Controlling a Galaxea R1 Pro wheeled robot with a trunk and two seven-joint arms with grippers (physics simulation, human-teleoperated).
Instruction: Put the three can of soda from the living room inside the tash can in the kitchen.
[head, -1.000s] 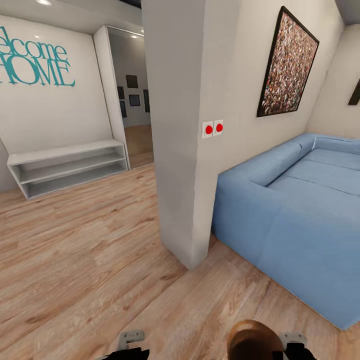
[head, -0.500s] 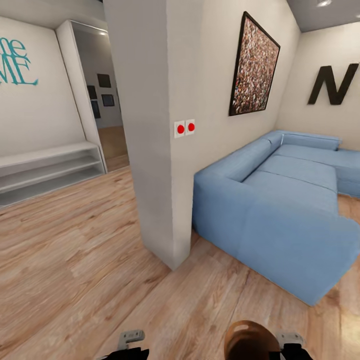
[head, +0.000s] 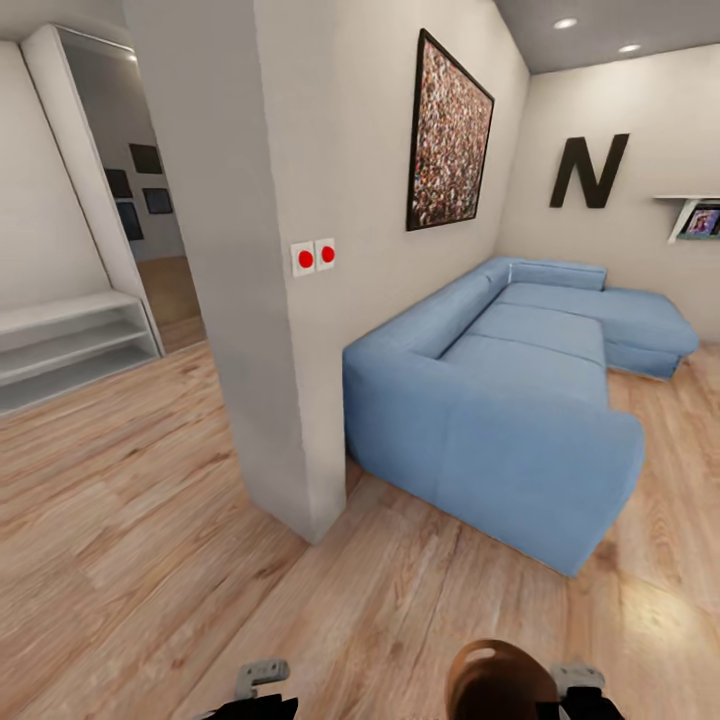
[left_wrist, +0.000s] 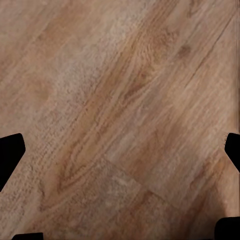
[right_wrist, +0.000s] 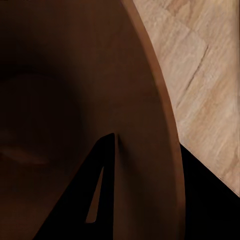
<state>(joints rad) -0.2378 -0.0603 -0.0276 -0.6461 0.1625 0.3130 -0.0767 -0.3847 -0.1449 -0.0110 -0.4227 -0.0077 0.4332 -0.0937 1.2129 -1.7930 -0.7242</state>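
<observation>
A blue sofa (head: 520, 400) stands beside a white pillar (head: 255, 300).

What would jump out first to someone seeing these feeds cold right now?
The big light-blue corner sofa on the wood floor, filling the right half of the head view, with a dark framed picture and a black letter N on the walls above it. Next, the white pillar with two red-dot switches. At the bottom edge, a brown-copper trash can sits at the right gripper.
</observation>
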